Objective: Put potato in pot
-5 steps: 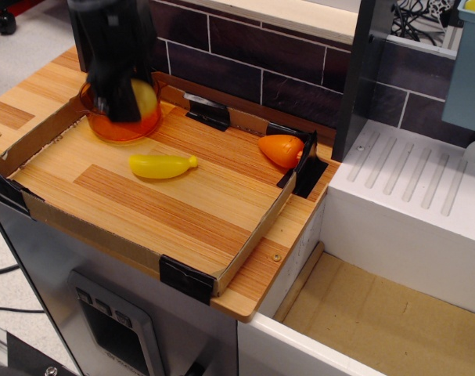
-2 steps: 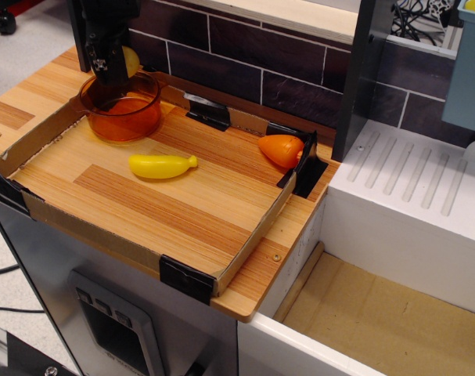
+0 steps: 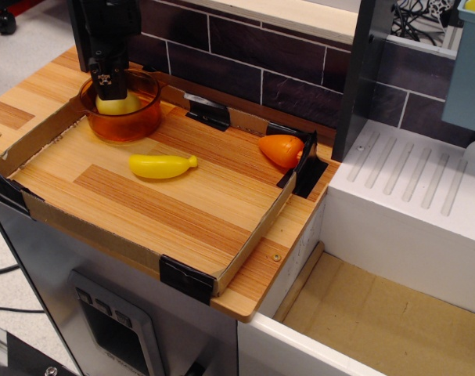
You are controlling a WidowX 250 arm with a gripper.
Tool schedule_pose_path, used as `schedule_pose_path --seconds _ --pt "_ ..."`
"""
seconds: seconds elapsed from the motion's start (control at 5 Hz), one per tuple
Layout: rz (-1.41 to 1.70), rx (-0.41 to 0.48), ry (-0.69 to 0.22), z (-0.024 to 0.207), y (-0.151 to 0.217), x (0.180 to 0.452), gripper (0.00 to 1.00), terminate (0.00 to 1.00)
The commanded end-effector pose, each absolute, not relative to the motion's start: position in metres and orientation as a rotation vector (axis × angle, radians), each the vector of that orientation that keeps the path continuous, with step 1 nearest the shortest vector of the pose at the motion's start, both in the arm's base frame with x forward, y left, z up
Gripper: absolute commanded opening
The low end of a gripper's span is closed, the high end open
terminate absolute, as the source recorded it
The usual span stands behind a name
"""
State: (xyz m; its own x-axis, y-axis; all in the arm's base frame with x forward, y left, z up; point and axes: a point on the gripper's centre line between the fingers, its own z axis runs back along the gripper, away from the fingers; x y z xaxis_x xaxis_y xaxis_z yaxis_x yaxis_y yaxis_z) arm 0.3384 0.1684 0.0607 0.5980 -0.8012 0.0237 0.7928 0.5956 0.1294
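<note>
The potato is a small yellow-green lump lying inside the pot, a round translucent orange bowl at the back left of the wooden tray. My black gripper hangs straight above the pot, its fingertips just over the potato and at rim height. The potato rests on the pot's bottom, apart from the fingers, so the gripper is open and empty. Part of the potato's top is hidden behind the fingers.
A long bright yellow banana-like piece lies mid-tray. An orange pointed piece sits at the tray's back right corner. The wooden tray has low cardboard walls. A dark brick wall is behind, and a white drainer stands to the right.
The potato was held up beside the gripper above the pot's rim. It has now dropped into the pot, and the gripper has shifted slightly right and down over it.
</note>
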Motion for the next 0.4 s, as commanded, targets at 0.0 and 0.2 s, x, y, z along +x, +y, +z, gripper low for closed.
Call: schedule_pose_path --seconds 0.0,0.2 --pt "-0.92 0.148 -0.186 0.11 0.179 0.341 1.0 0.0" --pt "-0.969 0.109 -0.239 0.14 0.167 0.333 1.0 0.0"
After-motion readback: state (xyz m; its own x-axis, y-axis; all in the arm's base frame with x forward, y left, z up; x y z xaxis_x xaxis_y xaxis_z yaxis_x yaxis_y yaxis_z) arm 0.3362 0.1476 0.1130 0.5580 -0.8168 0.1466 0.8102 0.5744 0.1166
